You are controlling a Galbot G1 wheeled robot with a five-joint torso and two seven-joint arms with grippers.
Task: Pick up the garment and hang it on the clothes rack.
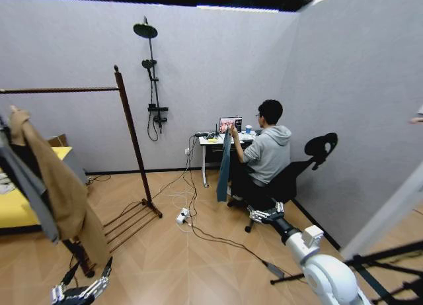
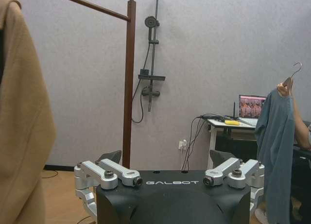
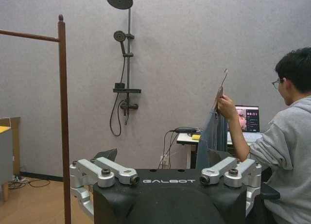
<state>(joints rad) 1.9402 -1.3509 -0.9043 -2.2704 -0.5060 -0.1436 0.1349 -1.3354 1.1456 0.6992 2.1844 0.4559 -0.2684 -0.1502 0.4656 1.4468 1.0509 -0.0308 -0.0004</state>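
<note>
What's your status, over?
Left gripper and right gripper open, empty, low. Garment held up by seated person's hand. Tan coat already on clothes rack.

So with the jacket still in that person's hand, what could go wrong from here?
1. The garment hangs from a seated person's hand, so reaching with the right pincer risks contact with the person.
2. Cables and a power strip lie across the floor toward the desk; driving may snag them.
3. The tan coat crowds the clothes rack beside the left pincer.

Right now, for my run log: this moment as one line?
garment: on hanger, held up by seated person's hand | clothes rack: tan coat hanging | left gripper: open, low | right gripper: open, empty
</note>
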